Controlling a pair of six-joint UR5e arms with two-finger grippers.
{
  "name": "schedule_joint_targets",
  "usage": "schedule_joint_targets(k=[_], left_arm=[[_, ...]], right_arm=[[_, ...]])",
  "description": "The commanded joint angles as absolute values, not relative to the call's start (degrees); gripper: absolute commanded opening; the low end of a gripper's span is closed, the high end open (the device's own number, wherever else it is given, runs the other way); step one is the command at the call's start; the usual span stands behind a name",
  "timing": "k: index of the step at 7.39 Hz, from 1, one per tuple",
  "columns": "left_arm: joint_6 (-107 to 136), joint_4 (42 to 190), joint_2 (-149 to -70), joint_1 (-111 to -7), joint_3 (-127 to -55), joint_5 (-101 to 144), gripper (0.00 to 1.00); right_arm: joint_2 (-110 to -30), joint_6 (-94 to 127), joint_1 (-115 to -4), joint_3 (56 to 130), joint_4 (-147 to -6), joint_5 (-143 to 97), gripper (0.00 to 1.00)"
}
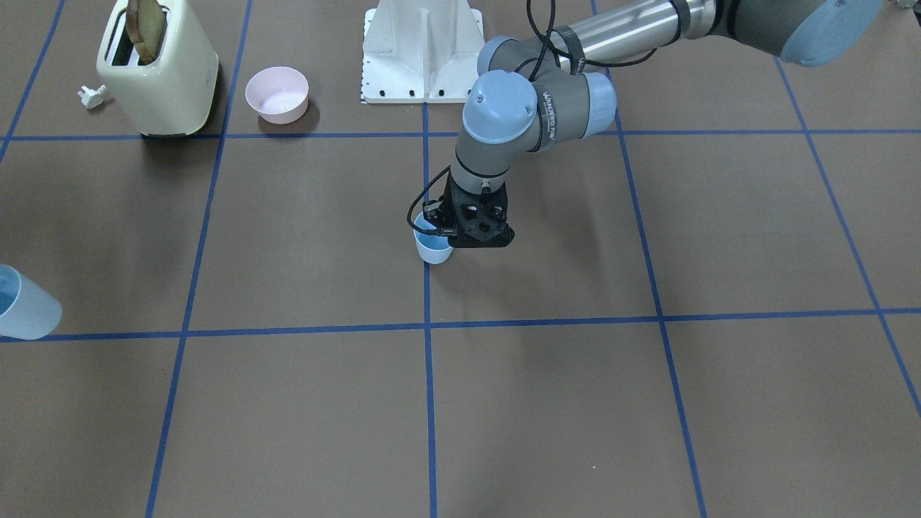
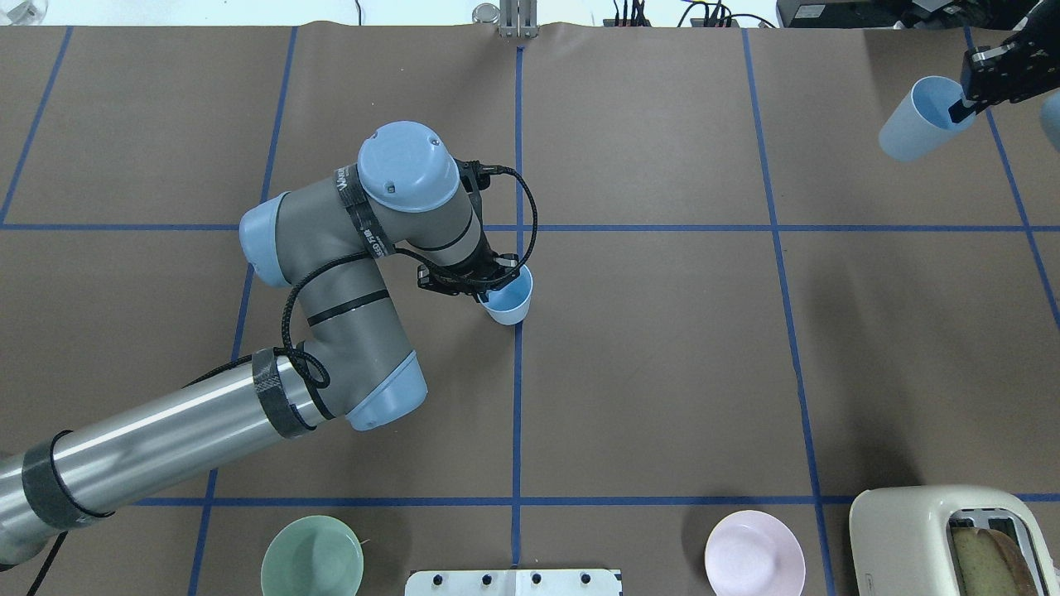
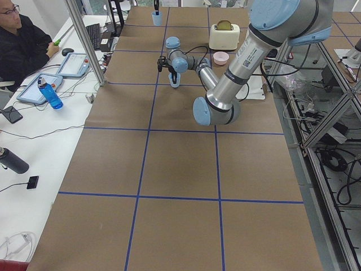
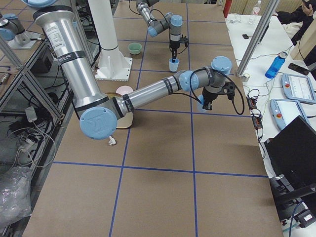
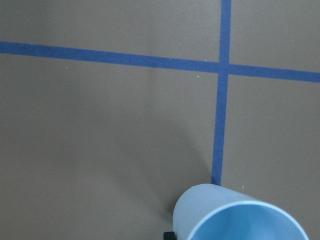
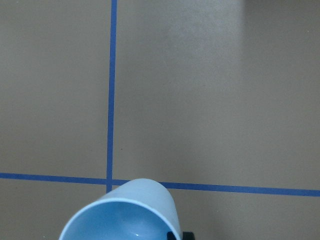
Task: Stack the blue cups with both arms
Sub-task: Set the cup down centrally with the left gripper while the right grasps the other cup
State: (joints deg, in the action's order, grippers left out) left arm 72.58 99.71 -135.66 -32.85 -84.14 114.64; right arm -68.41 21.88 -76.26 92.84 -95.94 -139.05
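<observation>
Gripping the rim of the first blue cup (image 2: pixel 511 303), a pale, smooth, tapered tumbler on the central tape line, the left gripper (image 2: pixel 494 290) had one finger inside the mouth and one outside. Far to the right, near the table's corner, the right gripper (image 2: pixel 963 106) pinched the slightly translucent second blue cup (image 2: pixel 909 126) the same way.

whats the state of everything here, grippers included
centre cup, upright, empty, unstacked
edge cup, empty, unstacked
left gripper, shut on centre cup
right gripper, shut on edge cup
toaster, bread in one slot
pink bowl, upright, empty
green bowl, upright, empty
</observation>
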Motion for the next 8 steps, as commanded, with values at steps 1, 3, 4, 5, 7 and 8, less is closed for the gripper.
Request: schedule_joint_targets(k=[1, 3, 4, 5, 7, 8], left_arm=[[72.51, 99.84, -135.79, -32.52, -83.94, 114.61, 0.0], [72.51, 103.16, -135.44, -31.39, -83.33, 112.35, 0.04], [72.51, 104.92, -135.53, -31.29, -82.1, 111.72, 0.54], [72.51, 105.29, -135.44, -31.2, -82.0, 111.71, 0.83], [71.98, 105.29, -135.44, -31.29, -82.7, 111.88, 0.97], [71.81, 105.12, -135.35, -31.9, -84.53, 112.32, 0.97]], right_arm=[[-68.29, 21.88, -76.38, 92.9, -95.98, -139.04, 0.0], [-68.29, 21.8, -76.38, 92.9, -95.89, -139.04, 0.0], [-68.29, 21.8, -76.38, 92.81, -95.89, -139.04, 0.0], [-68.03, 21.8, -76.29, 92.81, -95.89, -139.22, 0.0], [-67.5, 21.8, -76.29, 92.81, -95.98, -139.57, 0.0], [-66.19, 22.67, -76.2, 92.73, -96.15, -139.57, 0.0]])
